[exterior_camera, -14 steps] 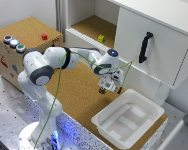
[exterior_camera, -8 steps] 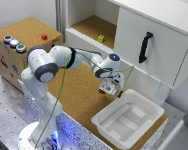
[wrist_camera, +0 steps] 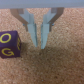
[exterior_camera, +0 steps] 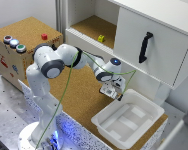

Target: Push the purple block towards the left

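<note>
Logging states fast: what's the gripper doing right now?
Gripper: nearly shut, fingers close together, holding nothing; the purple block sits beside it, untouched.

We see the arm (exterior_camera: pixel 69 57) reaching over the cork table (exterior_camera: pixel 89 97), its gripper (exterior_camera: pixel 111 92) low beside a white tray (exterior_camera: pixel 129 122). A yellow block (exterior_camera: pixel 101 38) sits on the far shelf (exterior_camera: pixel 89 27); the fingers look nearly closed, perhaps.
</note>
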You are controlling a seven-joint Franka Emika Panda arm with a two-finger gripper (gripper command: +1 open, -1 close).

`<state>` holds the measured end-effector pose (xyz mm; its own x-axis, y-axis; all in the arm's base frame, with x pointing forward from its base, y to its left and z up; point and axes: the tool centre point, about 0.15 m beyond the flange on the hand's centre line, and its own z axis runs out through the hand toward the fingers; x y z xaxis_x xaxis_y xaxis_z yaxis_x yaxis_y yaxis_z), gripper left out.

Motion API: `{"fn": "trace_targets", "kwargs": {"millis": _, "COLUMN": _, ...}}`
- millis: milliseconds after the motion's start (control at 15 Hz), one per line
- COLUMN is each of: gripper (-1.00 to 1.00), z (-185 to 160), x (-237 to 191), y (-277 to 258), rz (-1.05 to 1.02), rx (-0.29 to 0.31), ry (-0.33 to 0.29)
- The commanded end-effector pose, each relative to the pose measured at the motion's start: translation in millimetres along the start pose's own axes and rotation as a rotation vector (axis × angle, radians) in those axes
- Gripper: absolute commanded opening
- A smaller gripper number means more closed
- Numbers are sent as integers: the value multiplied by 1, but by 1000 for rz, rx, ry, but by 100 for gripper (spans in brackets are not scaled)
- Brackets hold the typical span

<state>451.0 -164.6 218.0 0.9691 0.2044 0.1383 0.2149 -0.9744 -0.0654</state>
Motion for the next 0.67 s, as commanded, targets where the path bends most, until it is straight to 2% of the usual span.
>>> {"fn": "trace_targets", "kwargs": {"millis": 0, "gripper": -100, "z": 6, "x": 8, "y": -18, "rz": -7, "rx": 38, "ry": -9}}
{"fn": "trace_targets", "kwargs": {"millis": 600, "gripper": -100, "z": 11, "x": 5, "y": -54, "rz": -3, "rx": 58, "ry": -38}}
